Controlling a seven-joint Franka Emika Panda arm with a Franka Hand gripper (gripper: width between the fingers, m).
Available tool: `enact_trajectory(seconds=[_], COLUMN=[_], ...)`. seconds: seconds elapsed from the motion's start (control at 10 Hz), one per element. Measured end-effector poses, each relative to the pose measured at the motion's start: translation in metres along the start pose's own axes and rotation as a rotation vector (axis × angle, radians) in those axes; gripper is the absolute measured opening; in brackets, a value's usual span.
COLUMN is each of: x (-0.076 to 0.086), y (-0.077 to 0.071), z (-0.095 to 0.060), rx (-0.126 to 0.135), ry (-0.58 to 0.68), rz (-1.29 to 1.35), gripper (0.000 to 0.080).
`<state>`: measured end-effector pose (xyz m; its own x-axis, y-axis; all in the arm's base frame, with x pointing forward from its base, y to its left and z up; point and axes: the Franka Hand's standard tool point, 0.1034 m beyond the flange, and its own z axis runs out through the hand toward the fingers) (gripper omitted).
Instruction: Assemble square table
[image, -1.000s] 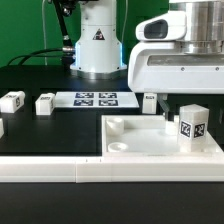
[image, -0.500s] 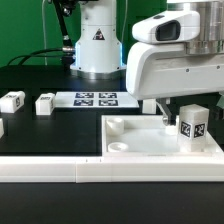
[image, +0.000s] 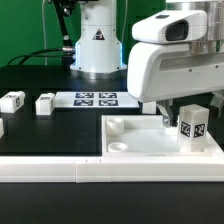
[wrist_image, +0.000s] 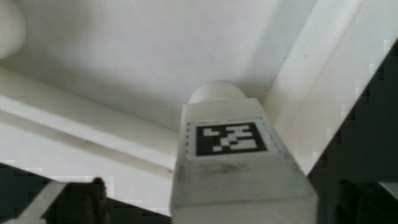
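Observation:
The square table slab (image: 140, 150) lies at the front on the exterior view's right, its rim and a corner socket (image: 117, 127) showing. A white tagged leg (image: 190, 127) stands upright on the slab near its right side. My gripper (image: 186, 110) is right above the leg and is open around its upper part. In the wrist view the leg (wrist_image: 228, 140) fills the middle between my fingers, tag towards the camera, with the slab (wrist_image: 125, 60) beneath it. Two loose legs (image: 12, 100) (image: 45, 103) lie at the exterior view's left.
The marker board (image: 95, 99) lies flat in front of the robot base (image: 97, 45). The long white border rail (image: 60, 168) runs along the front edge. Another white part (image: 2, 127) shows at the exterior view's left edge.
The hand has shifted left over the leg and seems to have turned. The leg has stayed in the same spot on the slab.

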<state>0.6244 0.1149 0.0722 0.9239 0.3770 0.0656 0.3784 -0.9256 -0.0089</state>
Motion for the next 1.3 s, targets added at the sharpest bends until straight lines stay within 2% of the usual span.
enact_trajectory(seconds=[0.1,0.2,0.3,0.4,0.7,1.3], x=[-0.0001,-0.0001,-0.0001,-0.0002,-0.0001,-0.0003], y=[0.0002,0.0003,0.0004,0.0006,-0.0006,-0.0030], z=[0.0000,0.0000,0.0001,0.0002,0.0005,0.0014], rx=[0.000,0.000,0.000,0.000,0.005,0.003], ry=[0.000,0.000,0.000,0.000,0.000,0.002], rz=[0.000,0.001,0.021,0.021,0.238,0.979], gripper=[0.0535,0.0361,0.0361,0.0290,0.0290,0.0290])
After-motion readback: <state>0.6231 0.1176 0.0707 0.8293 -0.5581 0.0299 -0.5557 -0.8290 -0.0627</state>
